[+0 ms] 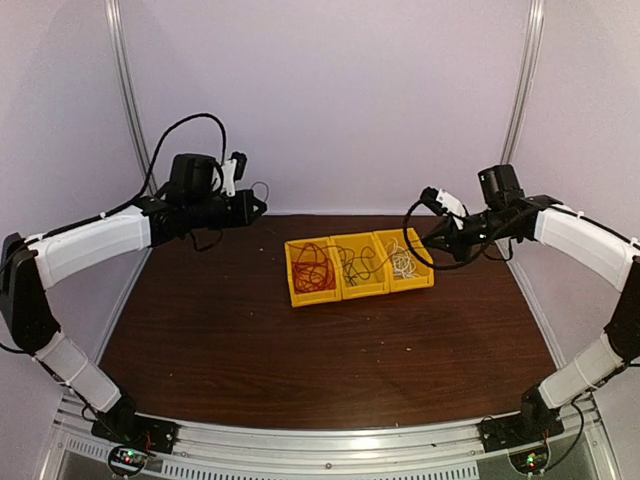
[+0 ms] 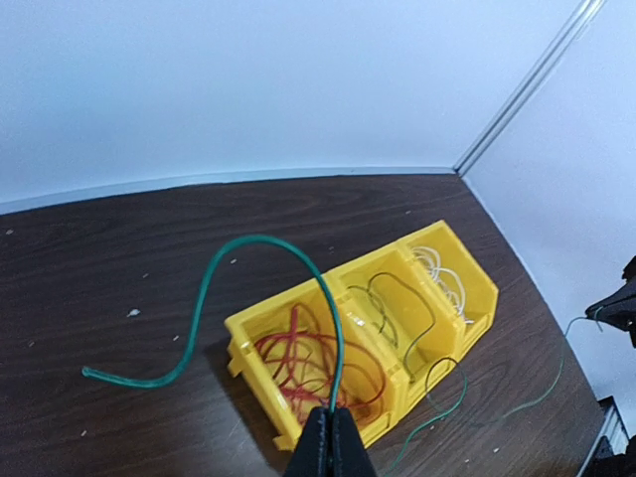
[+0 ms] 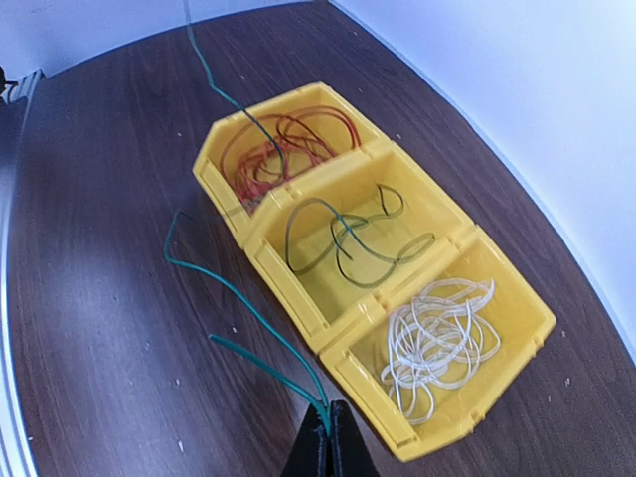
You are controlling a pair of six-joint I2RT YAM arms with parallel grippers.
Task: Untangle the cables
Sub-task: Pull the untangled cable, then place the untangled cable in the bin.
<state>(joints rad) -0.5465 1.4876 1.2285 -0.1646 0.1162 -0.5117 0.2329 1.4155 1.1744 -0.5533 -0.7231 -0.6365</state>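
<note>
Three joined yellow bins (image 1: 340, 296) stand mid-table. The left one holds red cables (image 1: 313, 268), the middle one dark green cables (image 3: 348, 238), the right one white cables (image 3: 437, 338). My left gripper (image 2: 333, 415) hangs above the red bin, shut on a green cable (image 2: 260, 239) that arcs up and left to a free end in the air. To the right of the bins my right gripper (image 3: 328, 417) is shut on two strands of green cable (image 3: 248, 303) near the white bin. In the top view the left gripper (image 1: 262, 207) and the right gripper (image 1: 425, 244) flank the bins.
Dark wooden table (image 1: 300, 360) with pale walls on three sides and metal corner posts (image 1: 125, 90). Thick black arm cables loop beside each wrist (image 1: 415, 240). The arm bases are bolted at the near edge (image 1: 135, 435).
</note>
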